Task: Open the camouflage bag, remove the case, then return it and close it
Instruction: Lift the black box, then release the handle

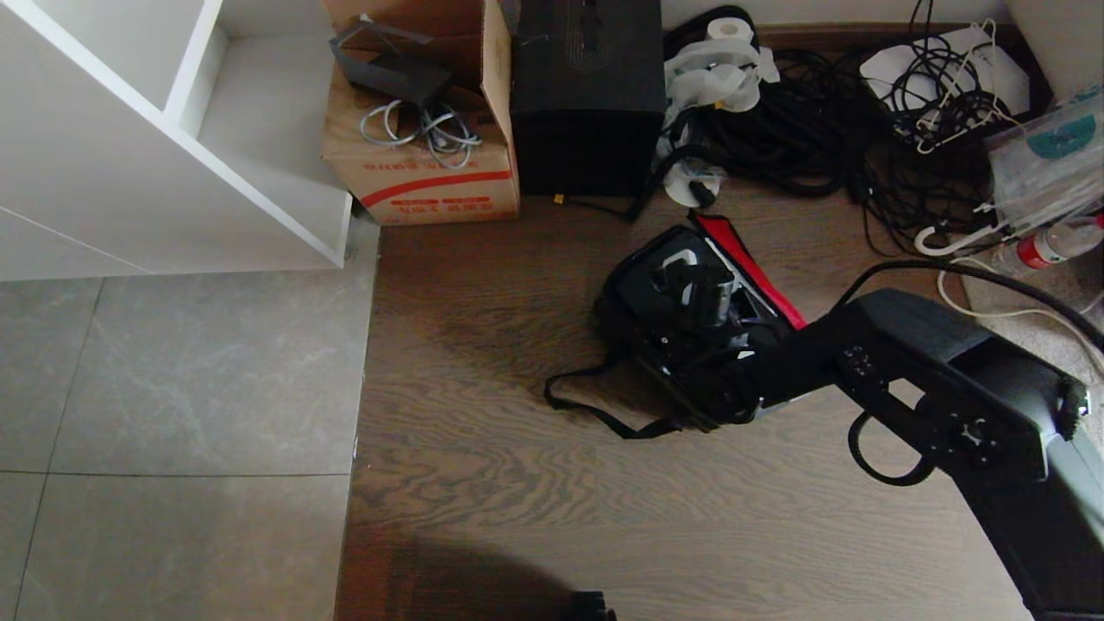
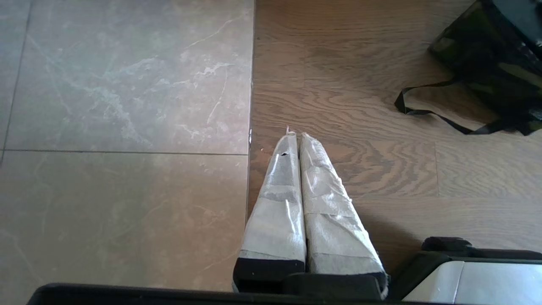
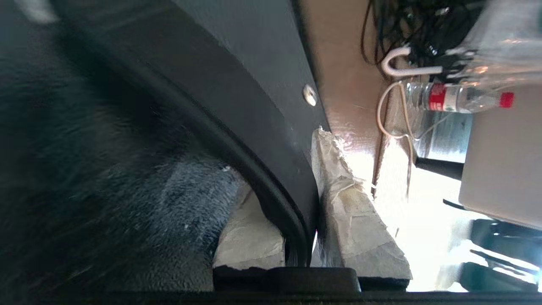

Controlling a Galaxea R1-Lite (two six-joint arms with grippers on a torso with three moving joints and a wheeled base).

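Observation:
The camouflage bag (image 1: 634,341) lies open on the wooden floor, its red lid lining (image 1: 749,266) turned up at the far right. Inside it is the black case (image 1: 690,302). My right arm (image 1: 906,362) reaches into the bag's near right side. In the right wrist view my right gripper (image 3: 292,169) is shut on the smooth black edge of the case (image 3: 262,63), beside a silver rivet (image 3: 310,94). One taped finger is outside (image 3: 347,199) and the other is mostly hidden against the fuzzy dark lining (image 3: 127,203). My left gripper (image 2: 296,134) hangs shut and empty over the floor, left of the bag (image 2: 487,63).
The bag's black strap (image 1: 595,410) trails on the floor toward me. Behind stand a red-striped cardboard box (image 1: 431,129), a tall black box (image 1: 586,95) and a heap of cables (image 1: 819,121). A white shelf unit (image 1: 172,155) is at far left, a bottle (image 1: 1052,246) at right.

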